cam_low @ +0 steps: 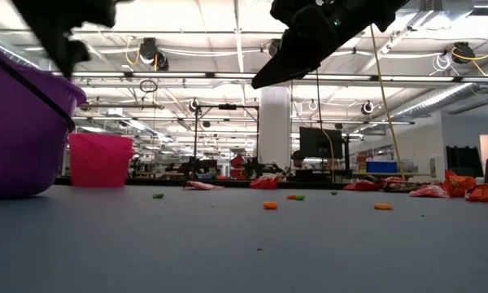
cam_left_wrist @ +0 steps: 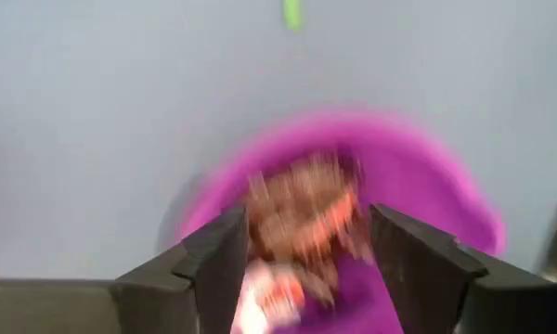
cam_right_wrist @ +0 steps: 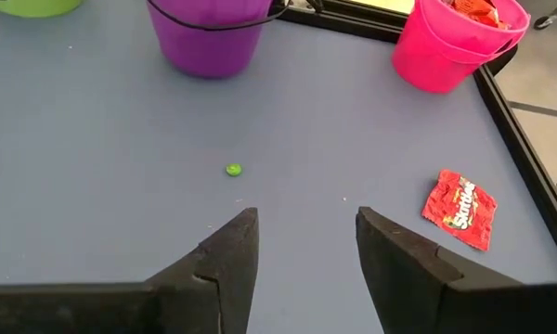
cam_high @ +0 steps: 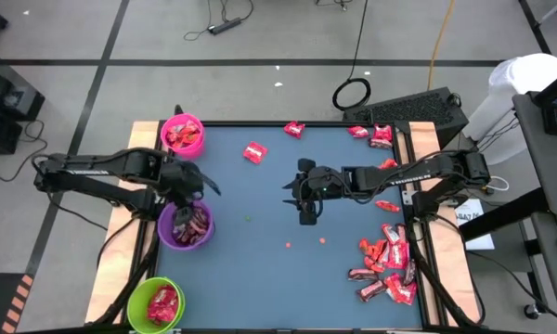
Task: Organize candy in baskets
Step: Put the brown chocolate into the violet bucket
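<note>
Purple basket sitting under parted left fingers

Three baskets are lining the table's left side: pink [cam_high: 183,134], purple [cam_high: 186,225], lime green [cam_high: 156,304], each holding candy. The left gripper [cam_high: 187,188] is hovering spread, empty, over the purple one. The right gripper [cam_high: 308,190] is hanging open mid-table, a red candy [cam_right_wrist: 459,209] lying well off toward the pink basket.
</note>
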Tool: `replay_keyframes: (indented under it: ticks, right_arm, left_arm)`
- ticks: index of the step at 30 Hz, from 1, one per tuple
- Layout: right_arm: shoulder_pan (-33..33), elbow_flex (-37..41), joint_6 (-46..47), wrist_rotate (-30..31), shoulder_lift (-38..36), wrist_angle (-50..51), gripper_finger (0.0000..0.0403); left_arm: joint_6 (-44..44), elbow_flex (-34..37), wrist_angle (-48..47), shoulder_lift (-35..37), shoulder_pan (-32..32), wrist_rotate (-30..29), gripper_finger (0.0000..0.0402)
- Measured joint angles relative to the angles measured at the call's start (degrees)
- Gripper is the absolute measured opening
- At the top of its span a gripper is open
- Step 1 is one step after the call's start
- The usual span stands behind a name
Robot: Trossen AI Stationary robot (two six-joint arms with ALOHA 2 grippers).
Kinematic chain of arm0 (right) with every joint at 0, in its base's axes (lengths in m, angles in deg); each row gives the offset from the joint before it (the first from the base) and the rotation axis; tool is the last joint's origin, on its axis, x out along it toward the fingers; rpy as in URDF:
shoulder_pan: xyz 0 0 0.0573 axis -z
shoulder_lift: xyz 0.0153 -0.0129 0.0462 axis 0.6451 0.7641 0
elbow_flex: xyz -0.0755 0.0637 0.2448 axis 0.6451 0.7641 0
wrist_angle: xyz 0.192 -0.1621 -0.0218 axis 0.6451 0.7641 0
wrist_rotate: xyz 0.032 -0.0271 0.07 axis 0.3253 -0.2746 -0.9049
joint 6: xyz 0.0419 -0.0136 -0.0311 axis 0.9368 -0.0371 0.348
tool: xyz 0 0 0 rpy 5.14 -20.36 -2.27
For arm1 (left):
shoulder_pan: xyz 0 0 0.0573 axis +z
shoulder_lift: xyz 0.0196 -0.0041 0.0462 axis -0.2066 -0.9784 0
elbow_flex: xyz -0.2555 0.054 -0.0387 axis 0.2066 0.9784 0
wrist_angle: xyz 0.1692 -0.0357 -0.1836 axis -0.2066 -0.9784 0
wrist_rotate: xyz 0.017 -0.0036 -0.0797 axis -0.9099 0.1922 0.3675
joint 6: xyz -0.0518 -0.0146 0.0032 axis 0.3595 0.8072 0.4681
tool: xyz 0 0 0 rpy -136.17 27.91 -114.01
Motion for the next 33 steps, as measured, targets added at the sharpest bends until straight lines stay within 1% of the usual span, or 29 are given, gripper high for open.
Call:
replay_keyframes:
  ticks: [4,8,11,13,15,21,26,29,33]
  right_arm:
    - [0.00,0.00,-0.70,0.04,0.00,0.10,0.0171]
    - [0.00,0.00,0.06,0.04,0.00,0.20,0.0171]
    - [0.00,0.00,0.17,0.04,0.00,0.20,0.0171]
    - [0.00,0.00,0.18,0.04,0.00,0.15,0.0171]
    - [0.00,0.00,0.22,0.04,0.02,0.15,0.0171]
    - [0.00,0.02,0.23,0.04,0.04,3.18,0.0171]
    - [0.00,0.04,3.28,0.20,0.04,3.50,0.0171]
    - [-0.07,0.04,3.58,2.82,0.04,4.69,0.0171]
    - [0.46,0.04,7.06,7.67,0.04,8.44,0.0171]
  left_arm:
    - [-4.60,-2.01,8.95,0.00,0.00,-7.47,0.0228]
    - [-12.18,-2.03,20.81,-0.32,0.00,-14.91,0.0228]
    - [-19.17,-0.31,33.74,-1.25,0.04,-16.98,0.0228]
    - [-24.00,1.81,42.22,-2.51,0.00,-16.10,0.0228]
    - [-27.43,4.04,50.18,-3.93,0.00,-13.88,0.0228]
    - [-32.00,11.29,73.27,-9.90,0.40,-8.35,0.0228]
    - [-30.61,18.24,89.80,-14.10,1.84,-2.92,0.0228]
    - [-28.61,23.62,98.04,-14.42,2.14,-2.84,0.0228]
    - [-25.74,30.49,106.52,-13.16,2.62,-2.99,0.0228]
